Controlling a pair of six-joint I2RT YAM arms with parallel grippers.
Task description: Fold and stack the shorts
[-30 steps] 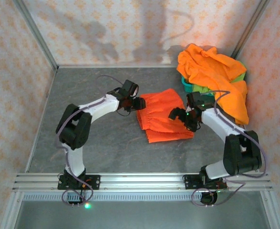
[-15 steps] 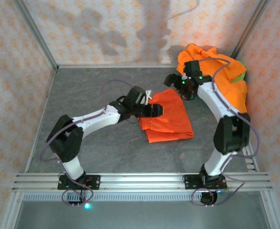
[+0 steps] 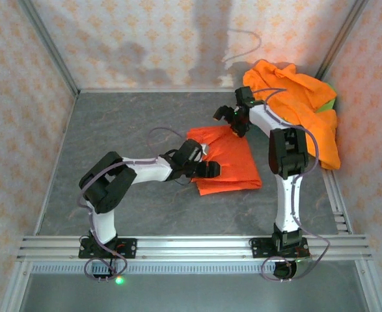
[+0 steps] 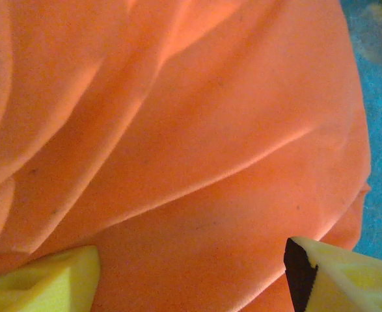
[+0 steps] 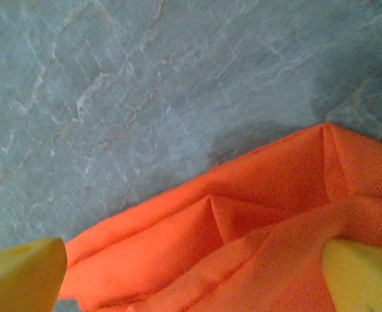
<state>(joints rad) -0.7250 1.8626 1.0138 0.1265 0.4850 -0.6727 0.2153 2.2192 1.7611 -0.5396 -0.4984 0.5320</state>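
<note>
Shorts lie in two places on the grey table [image 3: 125, 130]: one folded orange pair [image 3: 233, 162] rests flat near the middle, and a loose heap of orange shorts [image 3: 288, 91] is bunched in the far right corner, with a strip of the lime-green shorts [image 3: 330, 99] peeking out at its right edge; the two groups are apart, bare table between them. The left gripper [image 3: 211, 170] sits low over the folded pair's near left side; in the left wrist view its yellow fingers [image 4: 41, 279] stand well apart, creased orange cloth spread beneath and between them, nothing pinched. The right gripper [image 3: 228, 119] hangs at the folded pair's far corner, between that pair and the heap; in the right wrist view its jaws are spread wide, one yellow finger [image 5: 21, 276] over the table by the cloth's edge and the other over the cloth, the layered corner of the shorts lying flat below them and not held.
</note>
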